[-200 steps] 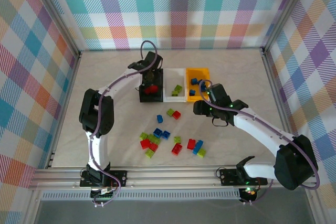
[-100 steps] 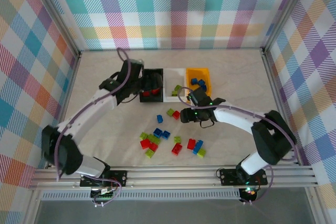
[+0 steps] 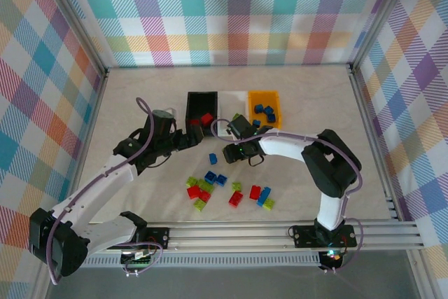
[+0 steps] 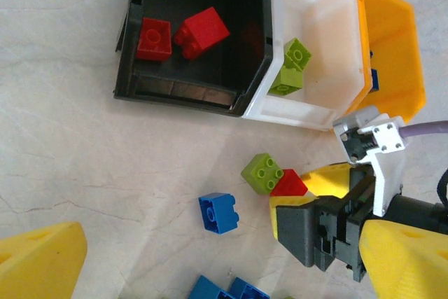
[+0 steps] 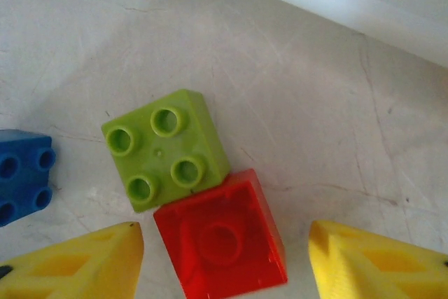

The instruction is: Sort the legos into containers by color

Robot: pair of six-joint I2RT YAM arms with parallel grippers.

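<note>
- Red, blue and green bricks (image 3: 204, 192) lie scattered nearest the arm bases.
- Right gripper (image 5: 225, 260) is spread wide astride a red brick (image 5: 220, 239), which touches a green brick (image 5: 166, 148) on the table (image 3: 315, 96).
- Left gripper (image 4: 222, 257) hangs nearby, fingers wide apart and empty.
- Farthest, the black bin (image 3: 190, 103) holds red bricks (image 4: 201, 31); the white bin (image 4: 322, 26), green bricks (image 4: 294, 57); the orange bin (image 4: 392, 40), blue bricks (image 3: 264, 111).

No word, number or brand mark can be read anywhere here. The studs on the lime green plastic brick (image 5: 165, 148) and the top of the red plastic brick (image 5: 222, 241) touching it look plain, and the black plastic bin (image 4: 189, 92) bears no legible label.
</note>
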